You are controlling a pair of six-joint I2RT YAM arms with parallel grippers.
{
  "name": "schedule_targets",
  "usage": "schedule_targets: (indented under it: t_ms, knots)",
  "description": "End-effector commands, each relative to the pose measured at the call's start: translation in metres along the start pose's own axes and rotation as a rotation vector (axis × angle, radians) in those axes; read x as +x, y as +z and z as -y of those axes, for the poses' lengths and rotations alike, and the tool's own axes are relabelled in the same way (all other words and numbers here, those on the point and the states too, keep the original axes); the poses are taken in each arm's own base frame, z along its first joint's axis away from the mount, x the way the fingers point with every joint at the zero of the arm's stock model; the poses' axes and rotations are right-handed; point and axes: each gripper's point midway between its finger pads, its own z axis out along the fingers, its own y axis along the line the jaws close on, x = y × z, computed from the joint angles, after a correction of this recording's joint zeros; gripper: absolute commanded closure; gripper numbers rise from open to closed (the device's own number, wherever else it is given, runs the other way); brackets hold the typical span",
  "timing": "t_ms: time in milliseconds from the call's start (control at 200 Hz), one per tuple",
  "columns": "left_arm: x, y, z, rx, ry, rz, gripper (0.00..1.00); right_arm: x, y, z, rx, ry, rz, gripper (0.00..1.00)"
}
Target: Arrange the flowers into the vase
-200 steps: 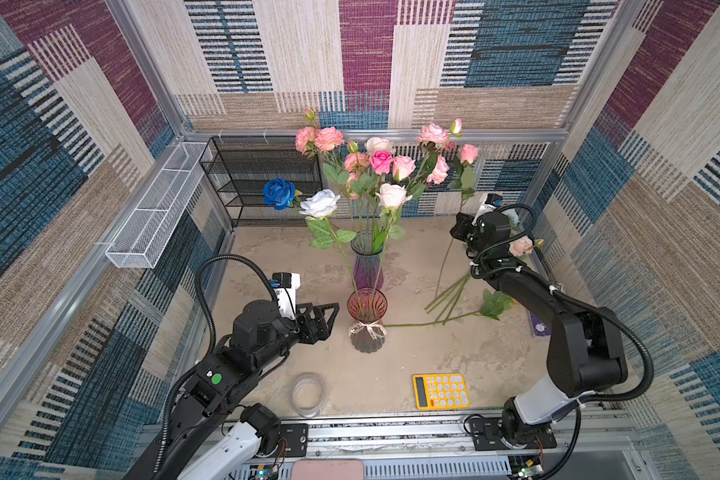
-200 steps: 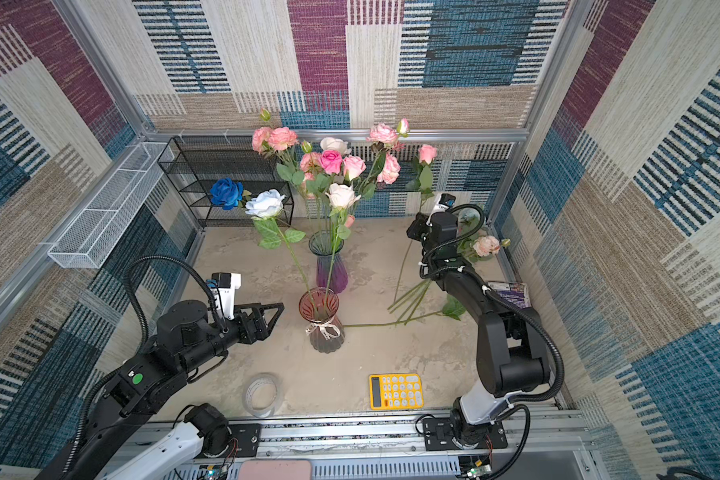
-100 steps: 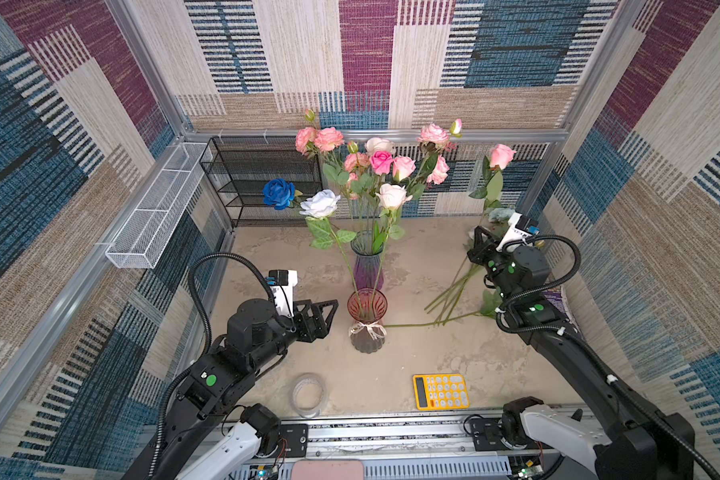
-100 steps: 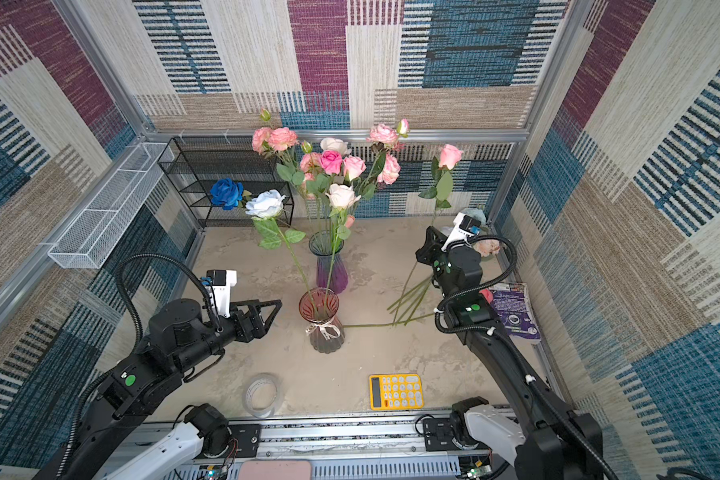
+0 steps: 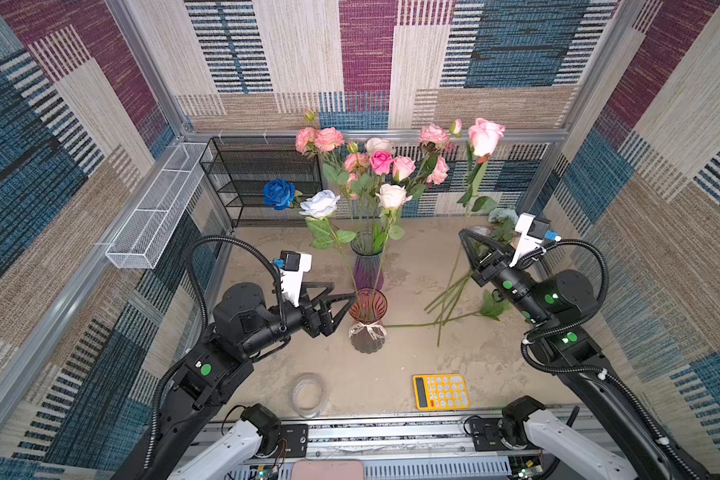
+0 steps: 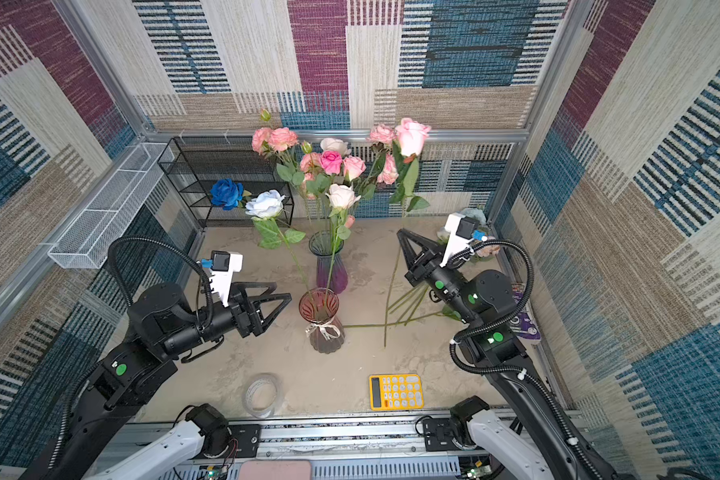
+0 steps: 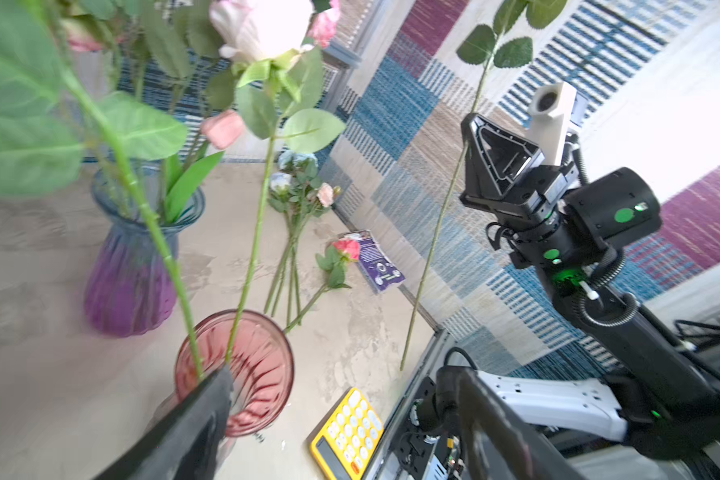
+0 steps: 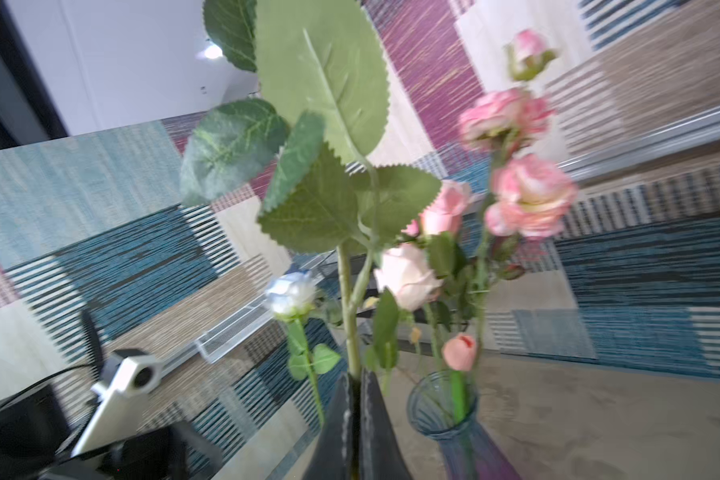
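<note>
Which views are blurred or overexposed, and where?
Right wrist view: motion blur smears the pink roses. Left wrist view: the near leaf is out of focus, the far wall washed out. Both top views: sharp, evenly lit.

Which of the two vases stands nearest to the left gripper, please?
The red vase with the white ribbon bow; the left gripper is beside its rim, while the blue-purple vase stands farther back.

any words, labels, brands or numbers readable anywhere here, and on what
No text can be read in any view.
yellow calculator: key markings too small to read.
purple leaflet by the wall: carries print, too blurred to read.
</note>
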Motion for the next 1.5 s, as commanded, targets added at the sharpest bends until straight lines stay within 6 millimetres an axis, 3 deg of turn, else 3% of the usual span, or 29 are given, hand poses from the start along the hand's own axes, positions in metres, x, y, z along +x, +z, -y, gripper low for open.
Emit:
schedule_targets:
  t_ms: [0, 160, 300, 421, 616, 982, 1057, 1127, 1202, 1312, 1492]
  knots:
    - [-0.019, 0.004, 0.043, 0.225, 0.043, 0.014, 0.17, 0.000, 0.013, -0.040, -0.134, -0.006, -0.010, 1.00]
    - [-0.029, 0.011, 0.067, 0.370, 0.048, -0.003, 0.18, 0.012, 0.037, -0.085, -0.262, 0.013, -0.029, 1.00]
    - [-0.031, 0.018, 0.075, 0.436, 0.045, -0.020, 0.21, 0.026, 0.055, -0.113, -0.341, 0.033, -0.046, 1.00]
    - [-0.030, 0.020, 0.077, 0.455, 0.047, -0.033, 0.30, 0.034, 0.065, -0.128, -0.381, 0.039, -0.055, 1.00]
    - [-0.027, 0.023, 0.077, 0.471, 0.048, -0.043, 0.45, 0.044, 0.077, -0.136, -0.409, 0.056, -0.072, 1.00]
    - [-0.026, 0.026, 0.071, 0.440, 0.065, -0.032, 1.00, 0.057, 0.081, -0.132, -0.393, 0.074, -0.100, 1.00]
    - [-0.027, 0.025, 0.068, 0.414, 0.079, -0.025, 1.00, 0.058, 0.077, -0.128, -0.375, 0.074, -0.101, 0.90]
    - [-0.028, 0.024, 0.061, 0.358, 0.103, -0.017, 1.00, 0.059, 0.072, -0.120, -0.334, 0.067, -0.101, 0.68]
    - [-0.030, 0.020, 0.053, 0.280, 0.155, 0.000, 1.00, 0.058, 0.064, -0.110, -0.281, 0.045, -0.092, 0.54]
    - [-0.035, 0.012, 0.038, 0.154, 0.238, 0.032, 1.00, 0.052, 0.045, -0.092, -0.187, 0.022, -0.059, 0.48]
    - [-0.055, 0.013, 0.015, 0.005, 0.341, 0.141, 1.00, 0.041, 0.020, -0.076, -0.106, -0.004, -0.013, 0.47]
